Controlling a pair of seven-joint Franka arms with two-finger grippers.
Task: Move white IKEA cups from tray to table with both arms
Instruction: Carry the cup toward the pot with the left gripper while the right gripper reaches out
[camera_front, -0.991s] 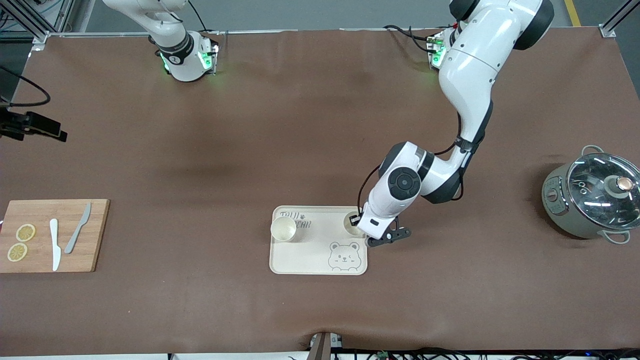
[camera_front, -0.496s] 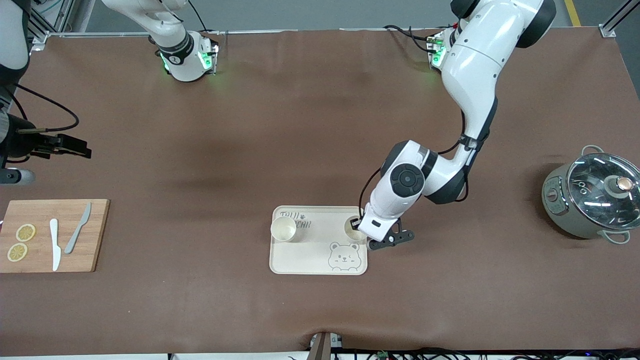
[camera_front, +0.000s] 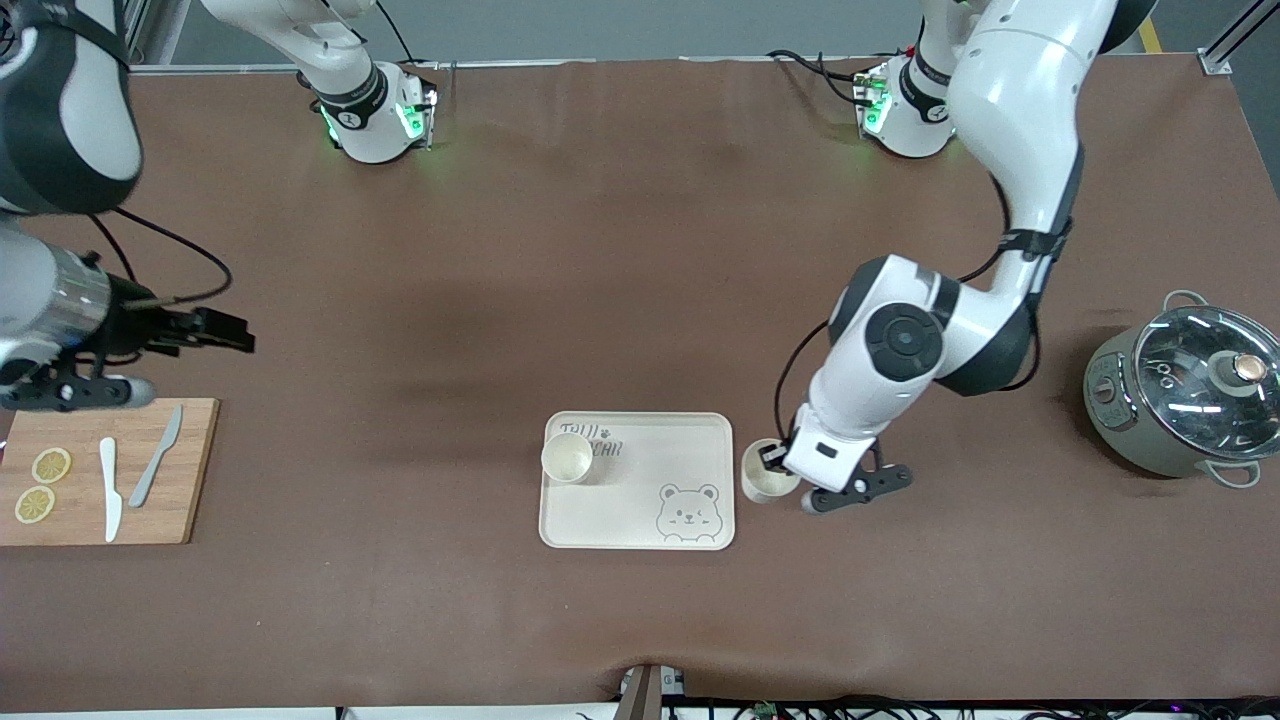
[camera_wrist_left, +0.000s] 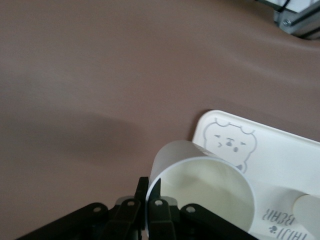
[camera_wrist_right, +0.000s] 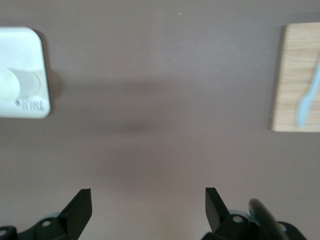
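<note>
The left claw (camera_front: 783, 478) pinches one white cup's (camera_front: 762, 482) rim beside the tray (camera_front: 640, 520); the right claw (camera_wrist_right: 148, 205) hangs wide open, empty, over bare counter (camera_front: 620, 250).

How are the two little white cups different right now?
One white cup stands free on the bear tray, in the corner nearest the printed words; the other white cup is off the tray, beside its edge toward the left arm's end of the table. Nothing touches the tray cup, while the left gripper is shut on the other cup's rim. The right gripper, open, is over bare table. Both cups are upright, plain and look empty.
</note>
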